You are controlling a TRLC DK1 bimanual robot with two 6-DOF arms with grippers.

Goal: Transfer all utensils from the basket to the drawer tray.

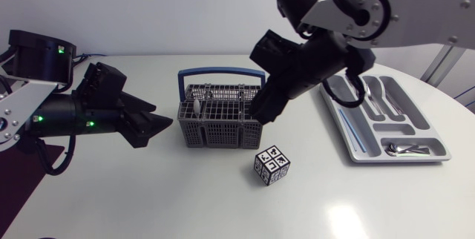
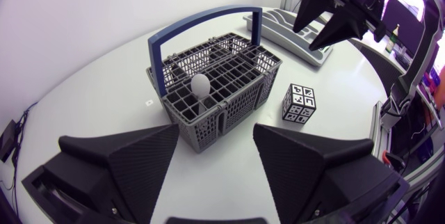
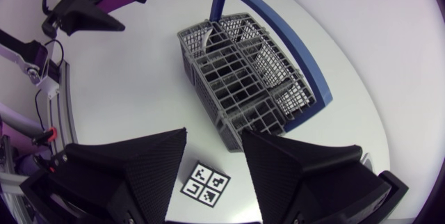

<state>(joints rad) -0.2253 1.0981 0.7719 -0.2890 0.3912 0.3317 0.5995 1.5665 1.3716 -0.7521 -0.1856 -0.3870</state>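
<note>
You've got the grey wire basket upright near the middle of the white desk, its blue handle standing up over it. One pale rounded utensil end sticks up from a cell at the basket's end nearest your left arm; the left wrist view shows it too. You can't tell which kind of utensil it is, and the other cells are too dark to read. Your left gripper sits off the left side of the basket, pointed at it but apart from it. Its fingers are spread wide with nothing between them. Your right arm comes in over the desk, and its gripper is tipped down at the basket's other end, close above the rim. You can't tell if it touches. Its fingers are also wide apart and hold nothing. The drawer tray lies flat on the desk near your right arm, well apart from the basket. It has forks and spoons in the long slots and a few spoons in the short end slot. A small cube with black and white markers stands on the desk just in front of the basket's right end, not touching it, below your right gripper.
</note>
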